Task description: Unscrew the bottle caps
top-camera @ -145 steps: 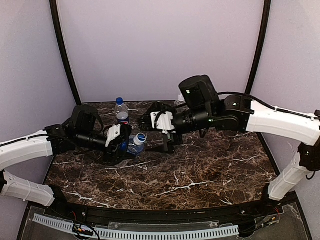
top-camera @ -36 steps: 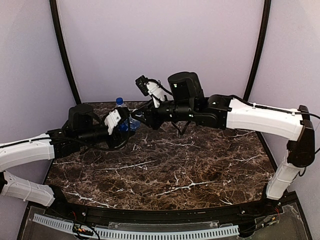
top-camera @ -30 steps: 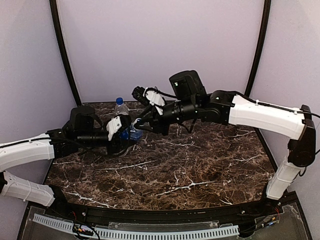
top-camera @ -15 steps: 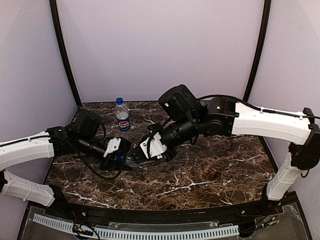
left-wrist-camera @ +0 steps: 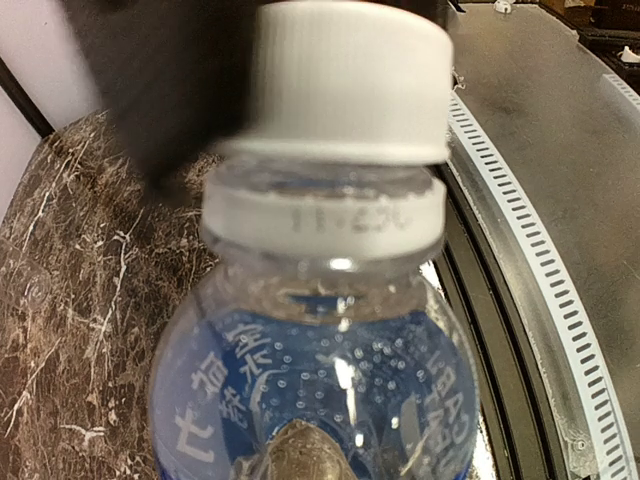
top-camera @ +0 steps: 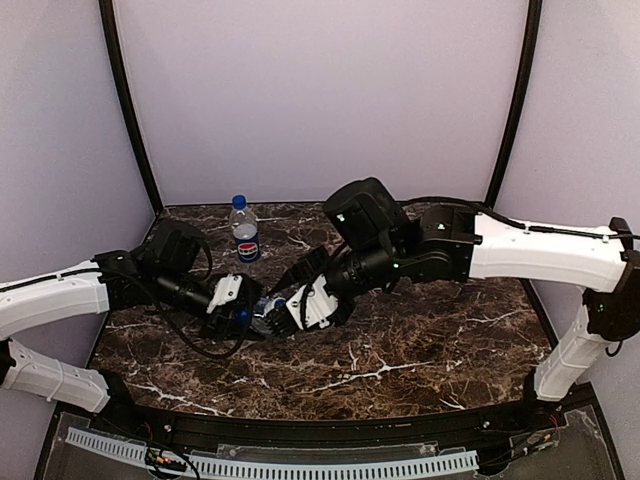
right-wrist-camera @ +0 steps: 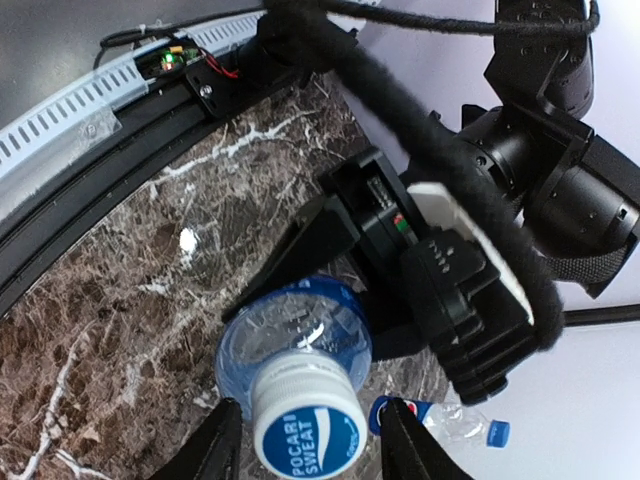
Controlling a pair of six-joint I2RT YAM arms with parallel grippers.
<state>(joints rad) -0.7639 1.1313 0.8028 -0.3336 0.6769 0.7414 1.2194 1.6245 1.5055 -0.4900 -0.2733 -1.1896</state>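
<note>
A small water bottle (top-camera: 266,320) with a blue label (left-wrist-camera: 300,400) hangs tilted over the left middle of the marble table (top-camera: 420,350). My left gripper (top-camera: 245,318) is shut on its body, its black fingers (right-wrist-camera: 310,245) clasping the sides. The pale blue-and-white cap (right-wrist-camera: 308,440) sits on the neck above a white ring (left-wrist-camera: 325,215). My right gripper (right-wrist-camera: 312,452) is open, its fingers (right-wrist-camera: 218,445) straddling the cap with a gap on each side. A Pepsi bottle (top-camera: 244,232) with a dark blue cap (right-wrist-camera: 498,432) stands upright at the back left.
Purple walls and two black poles (top-camera: 128,100) close in the back and sides. A perforated metal rail (top-camera: 300,465) runs along the near edge. The right arm (top-camera: 540,245) reaches across the table from the right.
Both arms have brought the water bottle forward and down from beside the Pepsi bottle. The right gripper's jaws, shut on the cap a second ago, have parted.
</note>
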